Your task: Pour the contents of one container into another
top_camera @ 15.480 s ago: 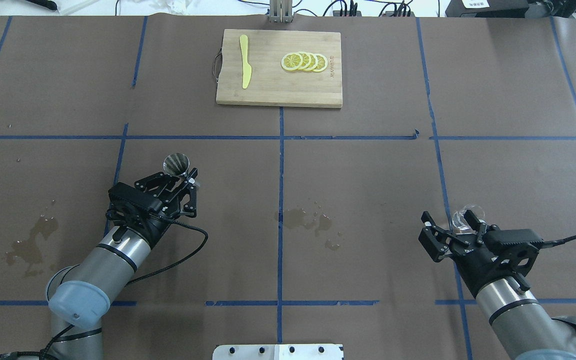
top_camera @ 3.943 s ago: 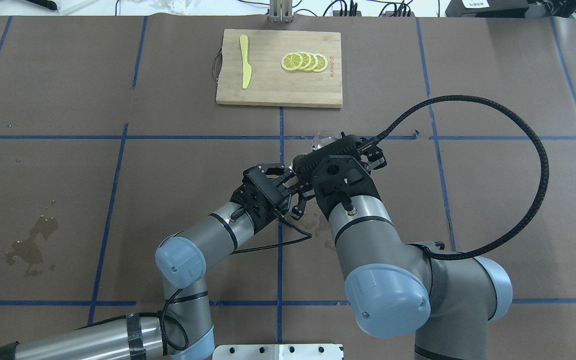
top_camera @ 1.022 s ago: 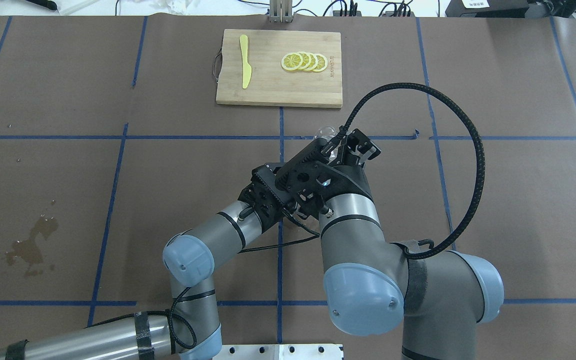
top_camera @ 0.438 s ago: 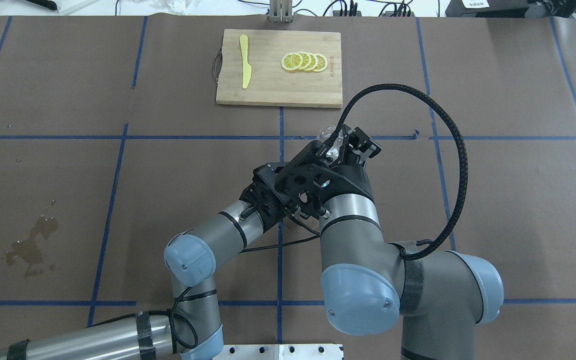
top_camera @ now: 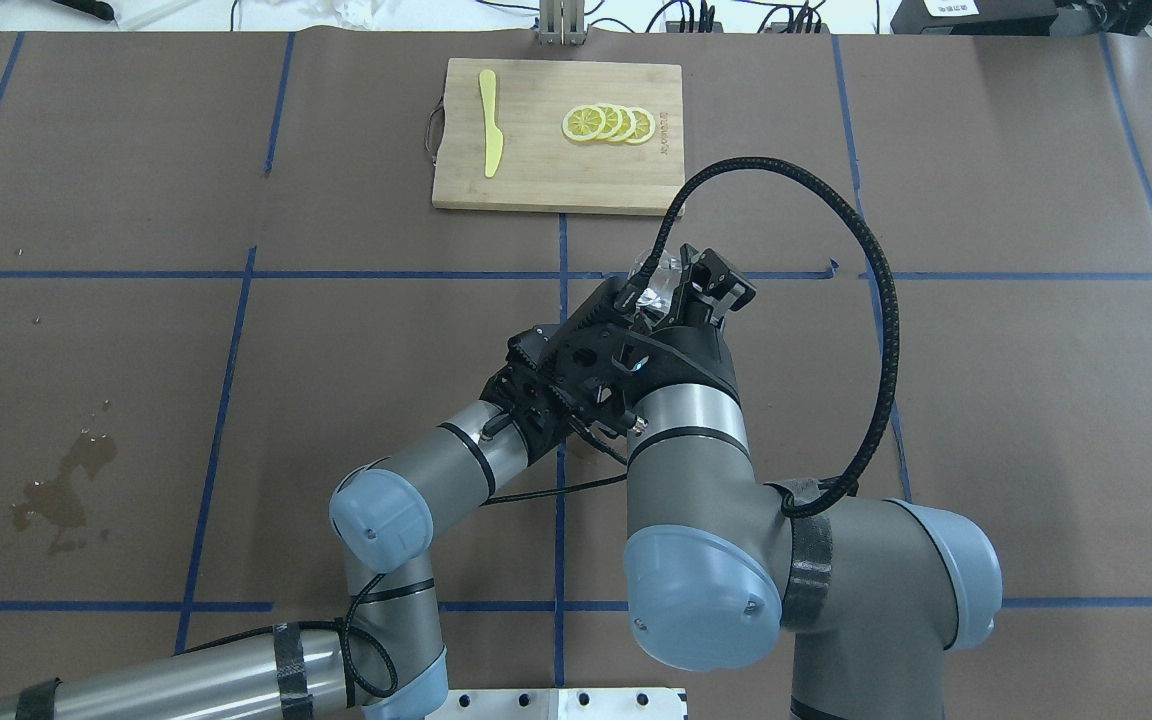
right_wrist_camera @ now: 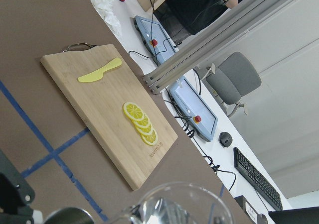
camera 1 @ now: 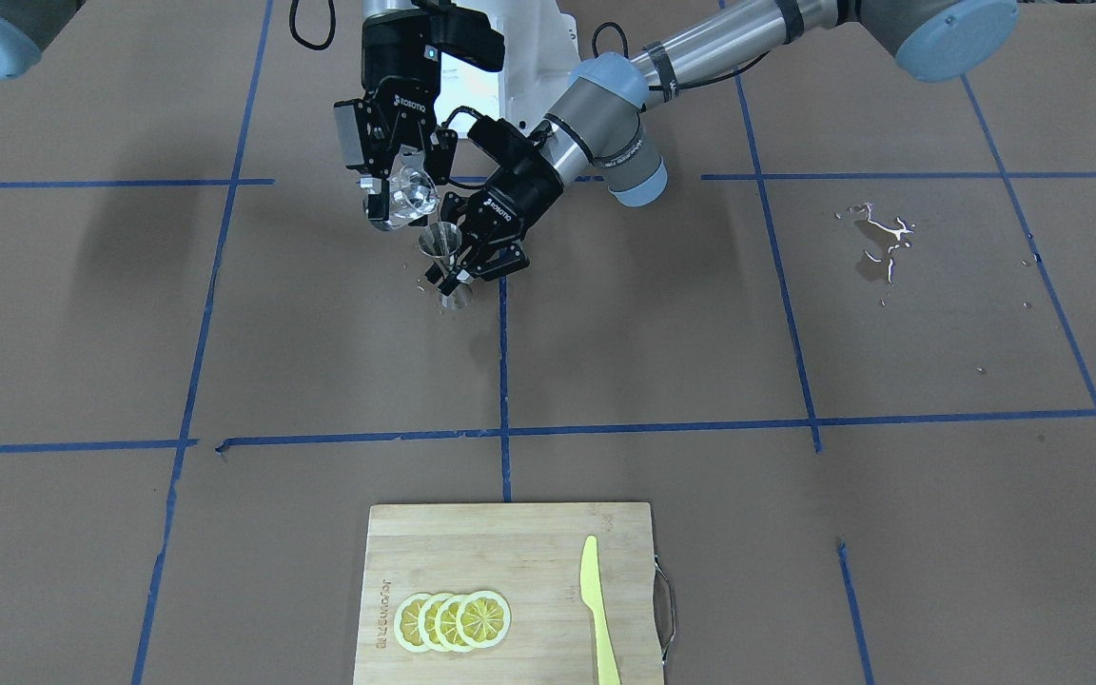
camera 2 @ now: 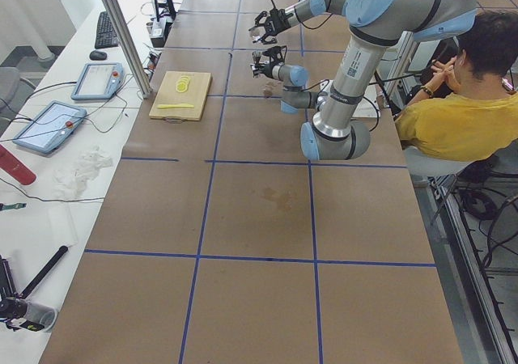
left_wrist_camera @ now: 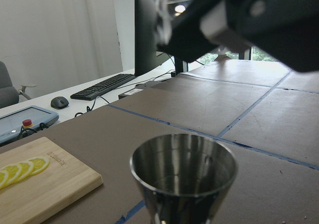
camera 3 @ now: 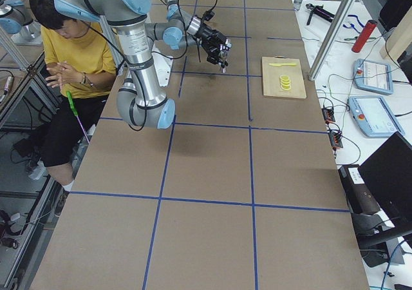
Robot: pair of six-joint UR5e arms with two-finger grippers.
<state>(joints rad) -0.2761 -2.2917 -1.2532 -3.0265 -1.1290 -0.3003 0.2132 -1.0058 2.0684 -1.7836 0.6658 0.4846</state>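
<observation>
Leaning over one jigger (camera 1: 440, 240) clamped by the left gripper (camera 1: 454, 269), one cup (camera 1: 412, 198) is clamped by the right gripper (camera 1: 403, 193). Beyond open table (camera 1: 700, 333), one board (camera 1: 519, 542) bears four slices (camera 1: 453, 620), one knife (camera 1: 596, 609).

"ROBOTIQ": white lettering on the right hand (camera 1: 401, 202) body, upper left of the front-facing view. The engraved mark on the cutting board (camera 1: 529, 571) is illegible.

The clear glass cup (camera 1: 412, 198) sits tilted in the upper left-centre of the front-facing view, just above and beside the shiny hourglass steel jigger (camera 1: 440, 242), which is upright, mouth open upward.
</observation>
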